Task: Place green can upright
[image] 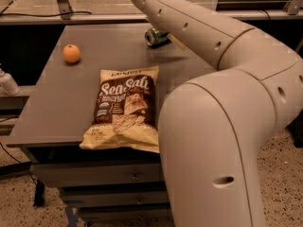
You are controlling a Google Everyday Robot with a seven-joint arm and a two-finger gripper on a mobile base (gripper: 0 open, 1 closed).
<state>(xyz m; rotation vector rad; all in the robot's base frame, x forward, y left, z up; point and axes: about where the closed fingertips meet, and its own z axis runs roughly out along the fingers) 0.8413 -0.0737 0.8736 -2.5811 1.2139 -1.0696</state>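
Observation:
The green can (156, 36) lies on its side at the far middle of the grey table (57, 112), with a silver end facing left. Its right part is hidden behind my arm (199, 32). The arm rises from the lower right, bends, and runs up and left over the can to the top edge of the view. My gripper is mostly hidden behind the arm; only a tan finger pad shows beside the can.
A Sea Salt chip bag (124, 109) lies flat in the middle of the table near the front edge. A round orange fruit (71, 53) sits at the far left. My gripper's tan finger pad peeks out from behind the arm beside the can. Drawers (104, 174) are under the table.

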